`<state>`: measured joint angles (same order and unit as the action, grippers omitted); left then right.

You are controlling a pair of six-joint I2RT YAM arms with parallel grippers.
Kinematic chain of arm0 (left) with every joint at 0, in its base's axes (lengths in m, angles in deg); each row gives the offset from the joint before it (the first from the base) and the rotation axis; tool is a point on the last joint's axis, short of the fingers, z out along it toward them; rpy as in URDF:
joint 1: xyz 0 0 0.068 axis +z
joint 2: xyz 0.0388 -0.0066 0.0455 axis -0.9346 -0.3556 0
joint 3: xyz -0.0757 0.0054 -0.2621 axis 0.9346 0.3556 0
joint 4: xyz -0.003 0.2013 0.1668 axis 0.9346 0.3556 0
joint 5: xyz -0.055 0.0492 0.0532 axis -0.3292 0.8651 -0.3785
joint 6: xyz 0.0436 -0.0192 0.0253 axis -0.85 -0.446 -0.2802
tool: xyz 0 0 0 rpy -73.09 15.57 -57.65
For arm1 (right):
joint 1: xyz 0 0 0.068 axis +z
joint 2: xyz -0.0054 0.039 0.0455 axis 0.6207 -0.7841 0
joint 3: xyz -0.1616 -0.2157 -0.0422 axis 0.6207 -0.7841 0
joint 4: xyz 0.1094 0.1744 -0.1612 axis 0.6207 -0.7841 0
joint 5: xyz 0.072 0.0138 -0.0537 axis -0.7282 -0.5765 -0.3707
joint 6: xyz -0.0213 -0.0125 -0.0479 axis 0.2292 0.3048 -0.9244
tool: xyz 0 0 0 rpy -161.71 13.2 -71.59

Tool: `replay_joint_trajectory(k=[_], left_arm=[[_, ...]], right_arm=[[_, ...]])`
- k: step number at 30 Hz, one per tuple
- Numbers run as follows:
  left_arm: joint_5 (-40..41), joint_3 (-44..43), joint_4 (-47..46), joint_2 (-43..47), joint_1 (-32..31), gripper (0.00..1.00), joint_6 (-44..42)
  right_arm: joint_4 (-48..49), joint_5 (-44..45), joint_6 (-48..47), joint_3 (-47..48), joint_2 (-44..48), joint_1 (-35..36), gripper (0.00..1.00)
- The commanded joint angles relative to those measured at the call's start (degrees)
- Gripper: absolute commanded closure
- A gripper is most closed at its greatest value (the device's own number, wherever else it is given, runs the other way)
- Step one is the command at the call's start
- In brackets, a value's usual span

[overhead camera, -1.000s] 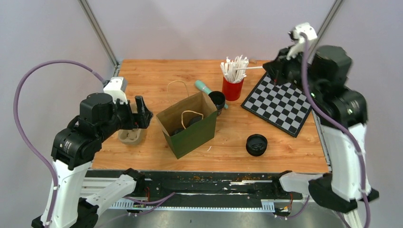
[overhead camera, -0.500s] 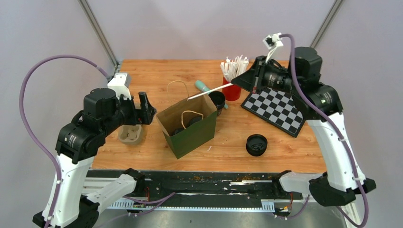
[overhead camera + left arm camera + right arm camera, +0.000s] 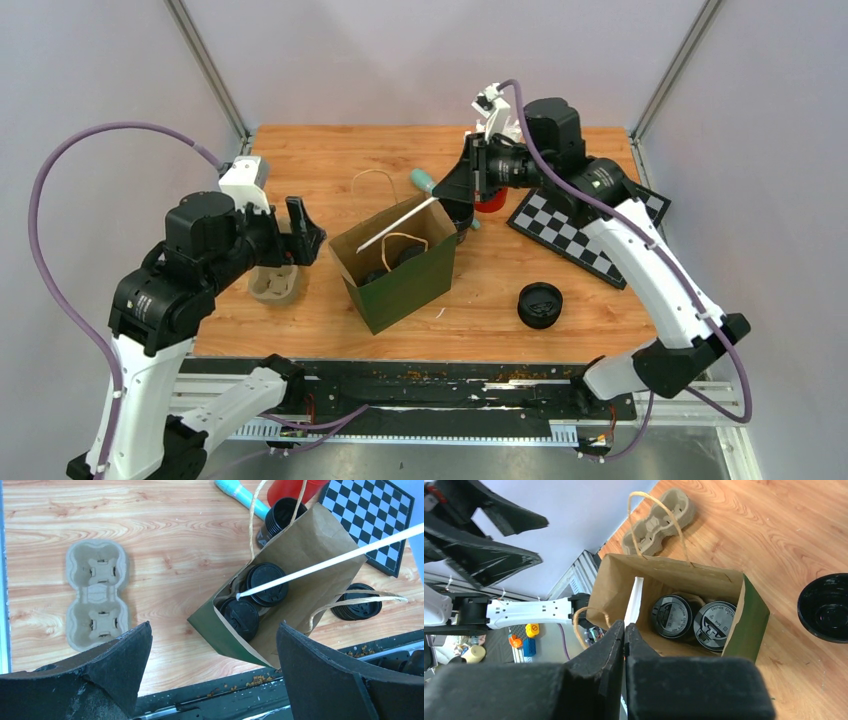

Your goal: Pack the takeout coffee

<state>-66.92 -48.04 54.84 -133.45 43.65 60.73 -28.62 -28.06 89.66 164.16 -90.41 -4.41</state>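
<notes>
The right gripper point(image 3: 624, 626) is pinched shut on a white paper-wrapped straw point(image 3: 634, 597), whose held end is hidden between the fingers and whose free tip lies over the open mouth of the brown-and-green paper bag point(image 3: 405, 288). Only the black lids of two coffee cups point(image 3: 671, 616) show inside. The left gripper point(image 3: 300, 232) hangs spread open near a moulded cardboard cup carrier point(image 3: 97, 594). The orange-brown wooden table point(image 3: 300, 160) stands between plain pale walls

On the wooden worktop point(image 3: 310, 160) before me, a black-and-white checkerboard point(image 3: 565, 235) lies flat and askew toward my right side, a teal tube-like thing point(image 3: 424, 180) lies on its side farther left near the back, and brown crumbs point(image 3: 425, 373) dot the black rail point(image 3: 400, 392) along the near edge.
</notes>
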Motion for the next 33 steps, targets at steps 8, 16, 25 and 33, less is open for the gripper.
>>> replay_joint_trajectory(k=[8,16,25,33], left_arm=[[0.7,1.54,-1.6,2.45,-0.15,0.0,-0.58],[1.16,1.4,-0.91,2.49,-0.15,0.0,-0.46],[1.49,0.75,-0.46,1.95,-0.15,0.0,-0.84],[2.24,0.17,0.2,1.36,-0.15,0.0,-1.88]], right_arm=[[4.75,-2.79,0.47,-3.37,-6.87,2.85,0.92],[5.8,-2.33,-0.21,-5.78,-9.66,4.55,0.89],[-0.78,0.98,-4.3,0.25,-13.64,4.41,0.76],[-8.13,3.1,-6.03,12.2,-14.56,1.18,0.58]])
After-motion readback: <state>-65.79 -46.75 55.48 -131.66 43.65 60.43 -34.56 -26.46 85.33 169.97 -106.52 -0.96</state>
